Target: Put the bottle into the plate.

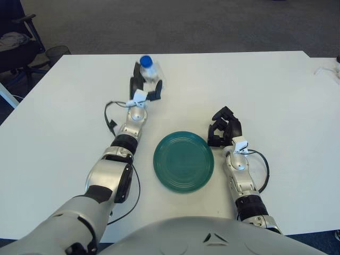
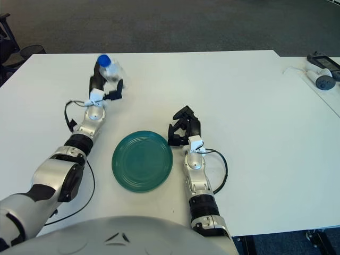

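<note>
Left hand [image 1: 143, 87] grips clear blue-capped bottle [image 1: 150, 71] (plastic); round green plate [image 1: 183, 161] apart

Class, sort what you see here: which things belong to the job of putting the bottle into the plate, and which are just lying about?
Job:
bottle, held in the left hand
plate

Lying about:
right hand, idle beside the plate's right edge
devices at the table's far right
bin and chair on the floor, far left
</note>
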Controlling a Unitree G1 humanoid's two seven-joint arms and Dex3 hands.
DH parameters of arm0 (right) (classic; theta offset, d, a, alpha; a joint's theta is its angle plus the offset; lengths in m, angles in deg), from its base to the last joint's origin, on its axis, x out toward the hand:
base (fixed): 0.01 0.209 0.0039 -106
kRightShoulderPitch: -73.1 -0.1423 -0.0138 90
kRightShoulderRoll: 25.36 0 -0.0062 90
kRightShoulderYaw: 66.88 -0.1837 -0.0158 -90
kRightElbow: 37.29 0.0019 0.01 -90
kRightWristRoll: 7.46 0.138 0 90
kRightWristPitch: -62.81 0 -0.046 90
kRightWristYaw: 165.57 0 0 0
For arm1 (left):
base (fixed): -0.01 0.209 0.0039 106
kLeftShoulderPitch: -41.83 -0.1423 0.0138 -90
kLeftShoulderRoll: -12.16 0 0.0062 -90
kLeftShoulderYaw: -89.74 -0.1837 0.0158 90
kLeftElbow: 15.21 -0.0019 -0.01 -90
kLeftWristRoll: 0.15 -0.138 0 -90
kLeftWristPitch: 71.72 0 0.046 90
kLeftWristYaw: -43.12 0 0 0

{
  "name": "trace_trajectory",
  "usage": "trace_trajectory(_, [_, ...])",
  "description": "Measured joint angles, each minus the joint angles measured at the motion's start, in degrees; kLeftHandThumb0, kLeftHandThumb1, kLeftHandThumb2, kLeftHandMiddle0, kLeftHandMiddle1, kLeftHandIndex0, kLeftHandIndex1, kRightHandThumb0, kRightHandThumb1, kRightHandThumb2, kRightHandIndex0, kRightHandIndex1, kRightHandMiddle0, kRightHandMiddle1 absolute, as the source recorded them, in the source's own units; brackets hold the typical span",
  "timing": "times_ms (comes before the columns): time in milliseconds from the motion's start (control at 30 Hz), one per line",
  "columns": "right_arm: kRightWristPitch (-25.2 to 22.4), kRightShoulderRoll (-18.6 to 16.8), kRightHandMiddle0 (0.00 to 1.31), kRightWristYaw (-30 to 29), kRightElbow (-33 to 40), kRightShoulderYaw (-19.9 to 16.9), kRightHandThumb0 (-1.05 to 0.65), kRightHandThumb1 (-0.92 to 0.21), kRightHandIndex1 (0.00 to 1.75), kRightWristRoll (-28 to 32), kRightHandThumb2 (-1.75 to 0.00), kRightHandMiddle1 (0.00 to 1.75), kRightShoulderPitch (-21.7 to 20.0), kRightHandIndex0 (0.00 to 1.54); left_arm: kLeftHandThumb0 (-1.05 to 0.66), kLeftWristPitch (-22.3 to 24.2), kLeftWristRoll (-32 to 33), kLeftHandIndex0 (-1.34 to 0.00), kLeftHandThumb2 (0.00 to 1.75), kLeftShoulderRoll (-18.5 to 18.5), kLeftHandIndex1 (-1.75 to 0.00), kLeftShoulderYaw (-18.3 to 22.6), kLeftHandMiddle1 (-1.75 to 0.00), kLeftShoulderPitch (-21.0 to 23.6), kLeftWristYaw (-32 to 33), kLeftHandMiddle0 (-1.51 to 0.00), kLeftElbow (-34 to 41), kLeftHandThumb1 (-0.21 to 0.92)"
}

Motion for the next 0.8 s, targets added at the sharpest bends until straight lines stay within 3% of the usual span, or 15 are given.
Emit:
trace_trajectory(267, [0.03, -0.01, 0.56, 0.28, 0.02, 0.01, 0.00, -0.08, 1.69, 0.01, -1.57, 1.75, -0.06, 0.80, -0.46, -2.10, -0.66, -0.60, 1.30, 1.34, -1.75, -2.96, -1.75, -7.48, -6.92, -1.17, 19.70, 0.32])
trace_trajectory(400, [-0.02, 0.01, 0.56, 0.72, -0.43, -0.04, 0.00, -0.08, 1.69, 0.15, -1.57, 1.75, 0.14, 0.80, -0.46, -6.39, -1.33, -0.60, 1.31, 3.90, -1.75, -5.55, -1.75, -12.26, -12.25, -1.16, 27.73, 0.32])
trace_trajectory(567, [-0.01, 0.17, 0.56, 1.05, -0.80, -0.22, 0.00, -0.08, 1.69, 0.24, -1.57, 1.75, 0.16, 0.80, -0.47, -14.74, 2.11, -0.60, 1.31, 7.09, -1.75, -8.81, -1.75, -14.52, -20.76, -1.16, 30.15, 0.32])
trace_trajectory(800, [0.27, 0.14, 0.57, 1.85, -1.43, -0.37, 0.00, -0.07, 1.69, 0.50, -1.59, 1.75, -0.43, 0.80, -0.47, -17.12, 11.72, -0.61, 1.32, 10.04, -1.75, -12.85, -1.75, -14.80, -33.97, -1.16, 30.59, 0.31])
